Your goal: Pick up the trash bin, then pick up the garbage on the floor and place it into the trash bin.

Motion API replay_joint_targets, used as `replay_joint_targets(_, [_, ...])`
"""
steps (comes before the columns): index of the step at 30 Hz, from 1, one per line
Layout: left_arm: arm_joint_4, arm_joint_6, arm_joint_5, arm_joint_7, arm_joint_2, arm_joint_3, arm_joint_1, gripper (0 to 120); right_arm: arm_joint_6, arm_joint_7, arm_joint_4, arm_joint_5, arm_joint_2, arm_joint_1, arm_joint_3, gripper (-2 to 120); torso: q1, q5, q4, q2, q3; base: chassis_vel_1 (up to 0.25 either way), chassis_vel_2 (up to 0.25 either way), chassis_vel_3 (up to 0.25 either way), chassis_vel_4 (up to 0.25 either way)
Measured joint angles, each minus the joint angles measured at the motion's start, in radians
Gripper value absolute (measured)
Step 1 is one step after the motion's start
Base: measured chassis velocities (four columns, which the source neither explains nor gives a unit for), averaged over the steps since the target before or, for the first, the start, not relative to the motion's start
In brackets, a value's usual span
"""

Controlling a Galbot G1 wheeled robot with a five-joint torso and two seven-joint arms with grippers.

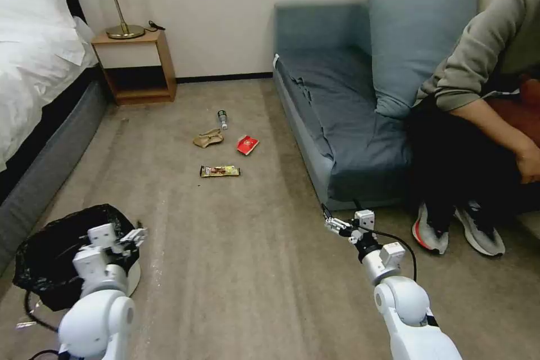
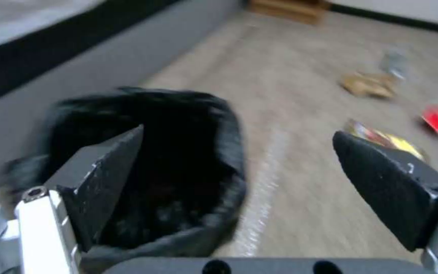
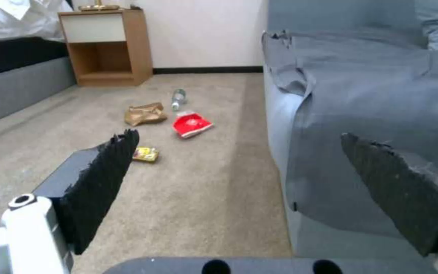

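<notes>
Nearest, the left pincer is seen with its pads spread wide, hovering just above and at the inner side of the trash bin, which stands on the carpet close to the bed. Nothing is gripped yet. The bin is a small round white tub, its mouth and most of its wall hidden under a crinkled black liner that is folded loosely over the rim. For a sound pick-up, one pad is best lowered inside the rim and the other outside, so that the hard wall is pinched and not merely the slack plastic, which would probably slip; a slow, level lift should keep the bin upright.

The right pincer is held out low before the sofa, its fingers likewise apart and empty.

Farther off, well apart from the bin, the garbage is scattered on the floor: the long gold-brown wrapper lies nearest, then the red-and-white packet beside the crumpled tan paper bag, and farthest the small clear bottle, lying on its side.
</notes>
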Motion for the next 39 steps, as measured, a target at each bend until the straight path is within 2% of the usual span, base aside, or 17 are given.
replay_joint_targets(2, [0.004, 0.002, -0.047, -0.121, -0.02, -0.024, -0.026, 100, 0.005, 0.004, 0.004, 0.001, 0.004, -0.008, -0.006, 100, 0.0, -0.0003, -0.0002, 0.0, 0.0, 0.0, 0.0, 0.0, 0.0])
replay_joint_targets(3, [0.004, 0.002, -0.047, -0.121, -0.02, -0.024, -0.026, 100, 0.005, 0.004, 0.004, 0.001, 0.004, -0.008, -0.006, 100, 0.0, -0.0003, -0.0002, 0.0, 0.0, 0.0, 0.0, 0.0, 0.0])
replay_joint_targets(4, [0.017, 0.002, -0.078, -0.164, -0.021, -0.039, -0.034, 100, 0.008, 0.005, 0.004, 0.0, 0.005, -0.01, -0.008, 100, 0.0, -0.0003, -0.0001, 0.0, 0.0, 0.0, 0.0, 0.0, 0.0])
replay_joint_targets(6, [0.048, -0.007, -0.126, -0.204, -0.013, -0.073, -0.037, 100, 0.011, 0.008, 0.009, -0.001, 0.006, -0.011, -0.008, 100, 0.0, -0.0005, -0.0001, 0.0, 0.0, 0.0, 0.0, 0.0, 0.0])
replay_joint_targets(7, [0.048, -0.007, -0.126, -0.204, -0.013, -0.073, -0.037, 100, 0.011, 0.008, 0.009, -0.001, 0.006, -0.011, -0.008, 100, 0.0, -0.0005, -0.0001, 0.0, 0.0, 0.0, 0.0, 0.0, 0.0])
replay_joint_targets(9, [0.081, -0.011, -0.179, -0.223, -0.003, -0.116, -0.038, 100, 0.011, 0.01, 0.022, -0.001, 0.005, -0.014, -0.005, 100, 0.0, -0.0005, 0.0, 0.0, 0.0, 0.0, 0.0, 0.0, 0.0])
replay_joint_targets(13, [0.091, -0.011, -0.191, -0.226, 0.0, -0.125, -0.039, 100, 0.011, 0.01, 0.026, 0.0, 0.005, -0.015, -0.004, 100, 0.0, -0.0005, 0.0, 0.0, 0.0, 0.0, 0.0, 0.0, 0.0])
replay_joint_targets(15, [0.138, -0.004, -0.229, -0.23, 0.012, -0.157, -0.055, 100, 0.011, 0.016, 0.034, 0.0, 0.004, -0.021, -0.001, 100, 0.0, -0.0005, 0.0, 0.0, 0.0, 0.0, 0.0, 0.0, 0.0])
replay_joint_targets(23, [0.21, 0.022, -0.25, -0.242, 0.039, -0.176, -0.086, 100, 0.015, 0.023, 0.04, 0.001, 0.006, -0.036, 0.011, 100, 0.0, -0.0004, -0.0001, 0.0, 0.0, 0.0, 0.0, 0.0, 0.0])
replay_joint_targets(31, [0.236, 0.021, -0.265, -0.282, 0.05, -0.214, -0.097, 100, 0.018, 0.027, 0.031, 0.003, 0.015, -0.033, 0.016, 100, 0.0, -0.0003, -0.0001, 0.0, 0.0, 0.0, 0.0, 0.0, 0.0])
replay_joint_targets(33, [0.267, 0.018, -0.274, -0.286, 0.058, -0.233, -0.109, 100, 0.02, 0.029, 0.026, 0.003, 0.019, -0.031, 0.009, 100, 0.0, -0.0003, -0.0001, 0.0, 0.0, 0.0, 0.0, 0.0, 0.0])
replay_joint_targets(38, [0.306, 0.011, -0.278, -0.285, 0.064, -0.245, -0.124, 100, 0.02, 0.031, 0.023, 0.002, 0.02, -0.027, 0.006, 100, 0.0, -0.0004, 0.0, 0.0, 0.0, 0.0, 0.0, 0.0, 0.0])
replay_joint_targets(39, [0.333, 0.007, -0.278, -0.281, 0.067, -0.248, -0.139, 100, 0.02, 0.032, 0.022, 0.002, 0.019, -0.025, 0.005, 100, 0.0, -0.0004, 0.0, 0.0, 0.0, 0.0, 0.0, 0.0, 0.0])
